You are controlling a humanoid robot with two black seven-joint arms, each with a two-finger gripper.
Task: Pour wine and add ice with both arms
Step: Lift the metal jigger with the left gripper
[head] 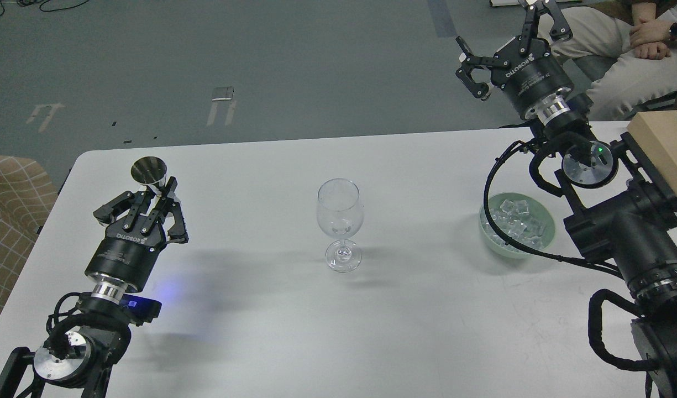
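Looking down from the head cam, you see a white table (261,331) filling most of the view, w/ grey floor at 12 o'clock. Your right arm (631,232) enters from 4 o'clock and reaches up toward 1 o'clock, black w/ looping cables. Your left arm (89,331) enters from 8 o'clock and is shorter in view. A seated person (620,50) shows at 1 o'clock past the table edge; only legs and hands visible. A pale wooden block (664,149) sits at 3 o'clock behind the right arm.

Right gripper (512,47) hangs off the table's far edge at 1 o'clock, fingers spread wide apart, nothing between them. Left gripper (160,192) is at 9 o'clock, fingers closed around the base of a small metal cone cup (148,170), which stands upright w/ its mouth up; contents can't be told.

Pale green bowl (516,225) sits at 3 o'clock, just beside the right arm's elbow, holding the ice (514,218), a heap of clear cubes. Wine glass (340,224) stands upright near centre, well apart from both grippers. Any wine in it is too clear to make out.
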